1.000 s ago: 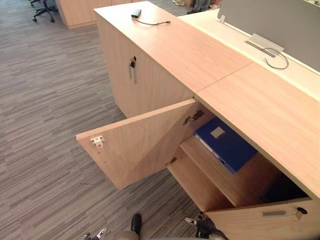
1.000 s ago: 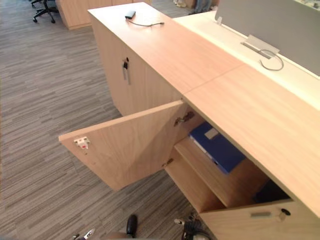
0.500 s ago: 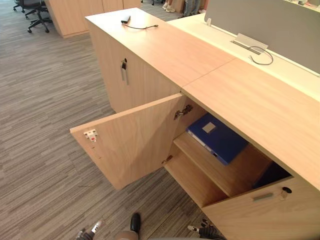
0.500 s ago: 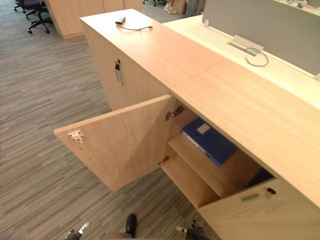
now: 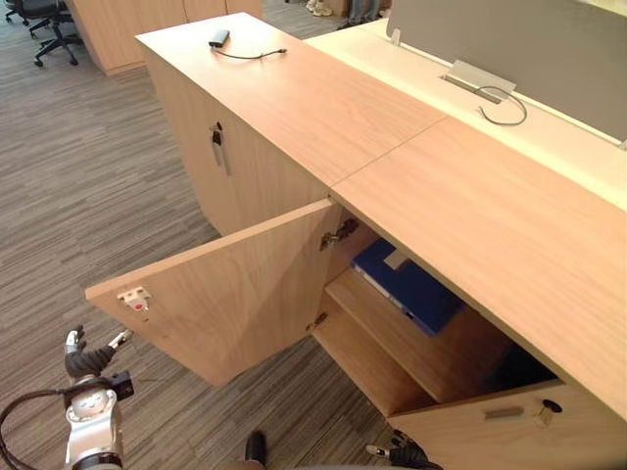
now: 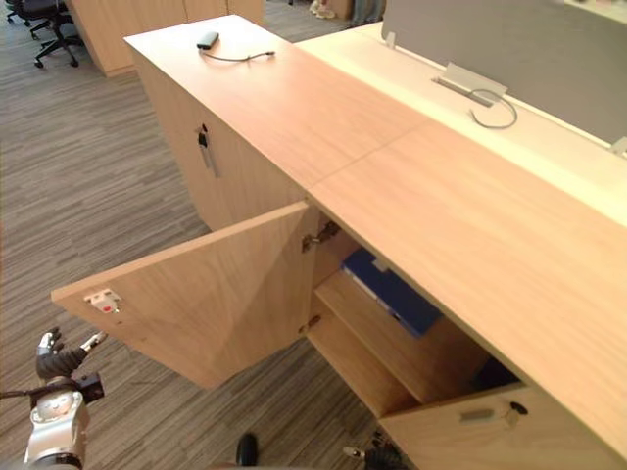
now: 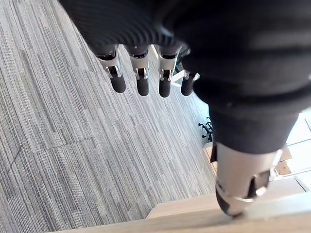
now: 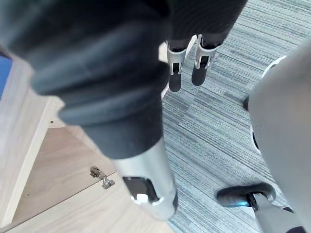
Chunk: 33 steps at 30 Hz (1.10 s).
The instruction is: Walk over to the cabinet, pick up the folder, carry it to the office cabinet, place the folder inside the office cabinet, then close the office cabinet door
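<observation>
The blue folder (image 5: 407,289) lies flat on the upper shelf inside the open office cabinet (image 5: 490,225), partly hidden under the cabinet top. The cabinet's left door (image 5: 225,294) stands wide open toward me. My left hand (image 5: 88,362) hangs at the lower left, below the door's free corner and apart from it. In the left wrist view its fingers (image 7: 141,80) are straight over the carpet and hold nothing. My right hand (image 8: 146,189) hangs near the cabinet's bottom, fingers (image 8: 175,65) relaxed and empty; it peeks in at the bottom edge (image 5: 397,453).
The cabinet's right door (image 5: 509,431) stands partly open at the lower right. A cabinet of the same height with a key in its door adjoins on the left, a black device (image 5: 219,38) with a cable on top. Behind is a desk with a grey partition (image 5: 509,39). Striped carpet (image 5: 78,196) spreads to the left.
The camera has shifted, so the cabinet sits further left in the picture. My left hand has come up into view at the lower left. The folder and doors have not moved.
</observation>
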{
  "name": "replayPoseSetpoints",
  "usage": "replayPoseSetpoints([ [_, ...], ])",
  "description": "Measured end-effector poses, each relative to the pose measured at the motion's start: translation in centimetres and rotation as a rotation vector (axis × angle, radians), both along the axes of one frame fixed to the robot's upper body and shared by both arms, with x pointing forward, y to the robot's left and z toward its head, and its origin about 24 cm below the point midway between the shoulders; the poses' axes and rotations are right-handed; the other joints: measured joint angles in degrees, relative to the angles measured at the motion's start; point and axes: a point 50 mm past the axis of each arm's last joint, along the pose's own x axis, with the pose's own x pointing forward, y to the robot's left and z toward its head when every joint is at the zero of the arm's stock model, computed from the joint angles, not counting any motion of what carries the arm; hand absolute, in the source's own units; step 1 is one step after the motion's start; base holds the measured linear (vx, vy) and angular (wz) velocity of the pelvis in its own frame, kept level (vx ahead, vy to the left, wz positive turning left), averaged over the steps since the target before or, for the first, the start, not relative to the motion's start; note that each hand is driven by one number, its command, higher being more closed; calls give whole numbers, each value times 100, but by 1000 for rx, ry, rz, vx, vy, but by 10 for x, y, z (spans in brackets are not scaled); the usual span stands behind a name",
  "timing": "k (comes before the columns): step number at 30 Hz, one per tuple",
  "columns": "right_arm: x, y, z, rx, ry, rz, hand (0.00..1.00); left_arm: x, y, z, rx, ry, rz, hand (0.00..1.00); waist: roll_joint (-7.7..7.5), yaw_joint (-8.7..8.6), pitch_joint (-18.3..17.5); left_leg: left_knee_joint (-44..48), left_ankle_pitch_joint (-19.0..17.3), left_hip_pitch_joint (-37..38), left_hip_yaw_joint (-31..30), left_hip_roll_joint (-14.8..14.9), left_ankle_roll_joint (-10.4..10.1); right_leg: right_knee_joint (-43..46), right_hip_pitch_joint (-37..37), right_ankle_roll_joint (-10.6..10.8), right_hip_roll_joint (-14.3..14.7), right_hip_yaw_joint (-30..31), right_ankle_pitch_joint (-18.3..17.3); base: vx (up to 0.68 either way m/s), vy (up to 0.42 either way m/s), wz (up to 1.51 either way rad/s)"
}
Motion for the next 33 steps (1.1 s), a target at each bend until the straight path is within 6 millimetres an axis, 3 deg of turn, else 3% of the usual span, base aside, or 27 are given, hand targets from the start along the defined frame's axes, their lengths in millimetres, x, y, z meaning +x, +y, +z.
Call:
replayPoseSetpoints([
  [6, -1, -8, 0, 4, -2, 12, 0, 10, -2, 12, 60, -6, -55, 0, 32, 77, -47, 0, 1, 60, 8, 47, -1, -4, 37, 3, 15, 60, 27, 9, -21, -2],
  [12, -8, -13, 2, 3, -11, 15, 0, 25, -21, 28, 96, -59, -188, 0, 154, 118, -73, -2, 8, -48, -3, 17, -12, -66, -53, 46, -11, 59, 53, -47, 20, -1],
  [17, -3, -12, 5, 17, -41, 47, 0, 41, -70, 27, 47, -101, -426, 0, 212, 85, -70, -38, 42, -139, -6, -85, -43, -191, -103, 125, -81, 51, -14, -149, 39, -9],
  [21, -13, -17, 6, 6, -37, 63, 0, 29, -81, 21, 63, -59, -480, 0, 329, 54, -119, -41, 39, -151, -123, -135, -23, -192, -111, 243, -120, 33, -187, -168, 35, 6],
  [27, -16, -12, 7, 17, -41, 111, 0, 12, -97, 23, 101, -39, -582, 0, 321, 99, -206, -39, 141, -348, -214, -105, -2, -184, -257, 240, -71, 4, -189, -24, 15, 9],
  [33, -13, -9, 7, 18, -40, 164, 0, 3, -124, 12, -15, -20, -748, 0, 266, 160, -251, -29, 214, -376, -255, -261, 27, -172, -244, 269, -173, -22, -169, 69, 4, 7],
])
